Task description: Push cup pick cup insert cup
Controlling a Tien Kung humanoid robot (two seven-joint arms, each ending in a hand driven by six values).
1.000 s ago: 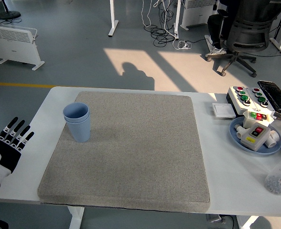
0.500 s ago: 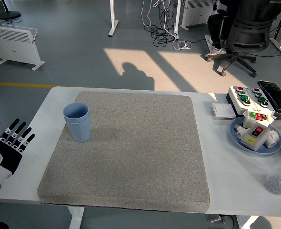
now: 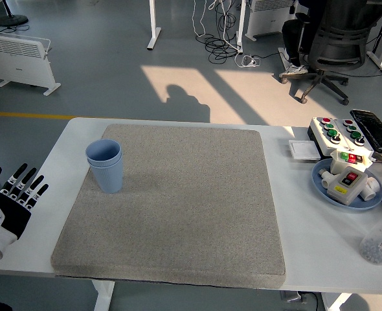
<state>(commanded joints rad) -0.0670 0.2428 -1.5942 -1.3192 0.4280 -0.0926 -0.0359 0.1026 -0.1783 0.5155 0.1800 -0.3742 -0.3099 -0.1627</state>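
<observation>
Blue cups [image 3: 105,165]: two, one nested inside the other, upright on the mat's [image 3: 178,207] left part, near its left edge.
Left hand [image 3: 10,201]: low at the table's [image 3: 294,214] left edge, off the mat, fingers [image 3: 28,184] straight and spread apart, gripping nothing.
Right hand: out of view.
Direction from hand to cups: ahead and to the right, toward the table's middle; a strip of bare table and the mat's edge lie between, so hand and cups are apart, not touching.
Long axis: the cups stand vertical, mouths up, so a side approach meets the wall rather than the rim.
Nearer hand: the left, plainly.
Task state, by my reading: the cups already sit stacked, which looks like the insert step done.
Right-side clutter: button boxes on a plate [image 3: 320,184], well apart from the hand.
</observation>
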